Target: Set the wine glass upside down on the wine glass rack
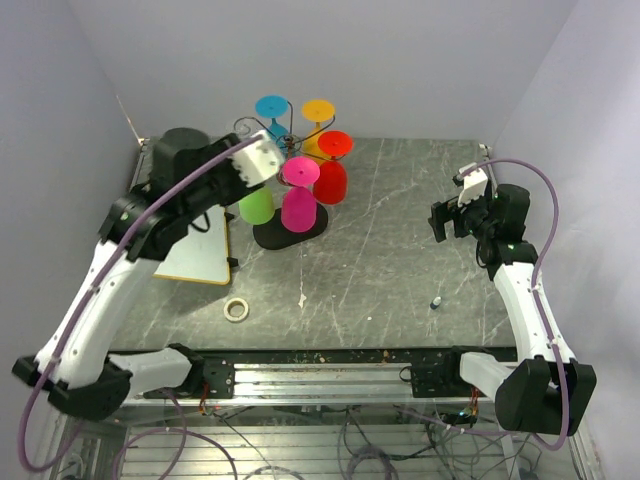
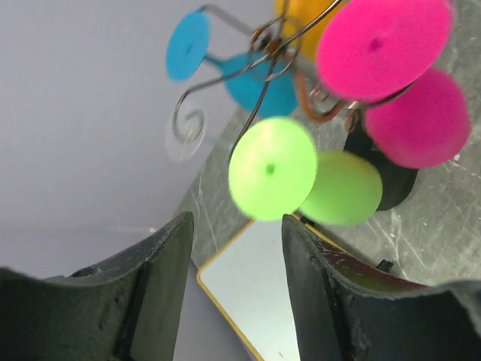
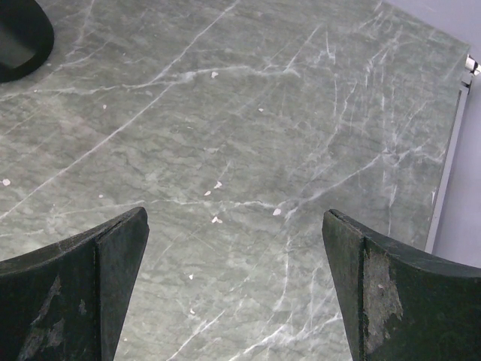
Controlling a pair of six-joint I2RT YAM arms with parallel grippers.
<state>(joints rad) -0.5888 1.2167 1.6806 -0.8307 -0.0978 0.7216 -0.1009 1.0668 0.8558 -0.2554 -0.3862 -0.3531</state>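
The wine glass rack [image 1: 290, 232], thin dark wire on a black oval base, stands at the back middle of the table. Blue [image 1: 272, 108], orange [image 1: 318, 112], red [image 1: 332, 168] and pink [image 1: 299, 198] glasses hang on it upside down. A green wine glass [image 1: 256, 206] hangs upside down at the rack's left. In the left wrist view its round foot [image 2: 270, 169] rests against a wire arm [image 2: 252, 120]. My left gripper [image 2: 237, 226] is just short of that foot, open, holding nothing. My right gripper [image 1: 450, 218] hovers open over bare tabletop at the right.
A white board with a yellow rim [image 1: 200, 255] lies left of the rack, under my left arm. A roll of tape [image 1: 236, 309] and a small dark object [image 1: 436, 301] lie nearer the front. Walls close in at the back and both sides.
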